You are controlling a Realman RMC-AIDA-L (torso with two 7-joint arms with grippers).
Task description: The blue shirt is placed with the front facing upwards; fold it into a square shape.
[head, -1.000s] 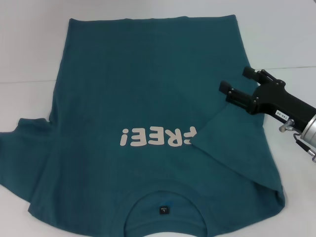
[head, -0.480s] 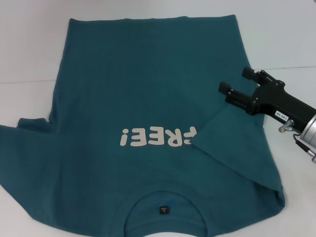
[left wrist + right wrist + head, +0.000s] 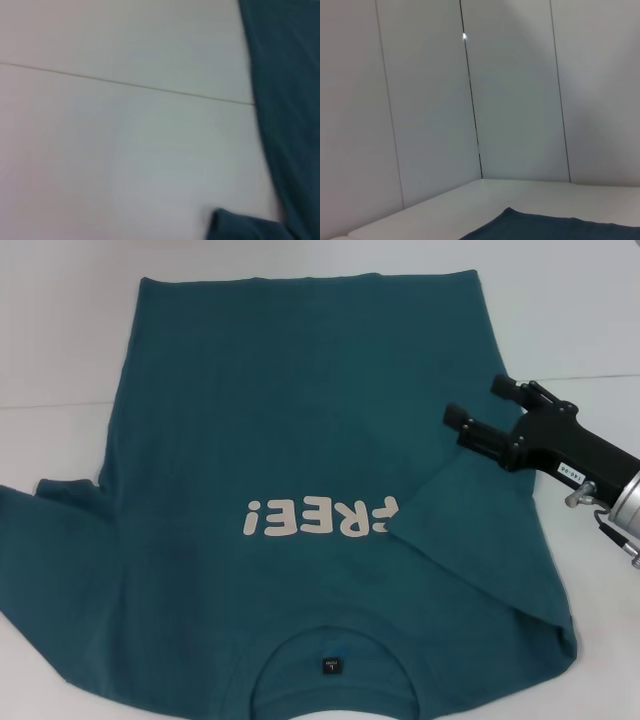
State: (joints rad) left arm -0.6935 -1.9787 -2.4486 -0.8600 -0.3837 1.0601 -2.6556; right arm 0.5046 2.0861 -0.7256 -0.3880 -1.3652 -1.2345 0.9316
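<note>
You have the blue shirt (image 3: 290,470) spread front-up on the white worktop (image 3: 60,330), its collar at the near edge and its hem toward the far edge. The small dark neck label (image 3: 331,666) sits inside the collar nearest you. Beyond it the white lettering (image 3: 318,516) runs across the chest, reading upside down from the head view. The sleeve on your right side is folded in over the body, and its edge covers the start of the lettering. The sleeve on the left side is held up off the worktop by your left gripper.

Your right gripper (image 3: 482,406) hovers over the right side of the shirt, just beyond the folded sleeve. Its two black fingers (image 3: 478,430) are spread apart with nothing between them.

Your left gripper shows in no view; its wrist camera sees only bare worktop, a thin seam line (image 3: 125,85) and a strip of the shirt's edge. The right wrist view looks over the shirt toward the white panelled wall (image 3: 430,100) past the far edge.
</note>
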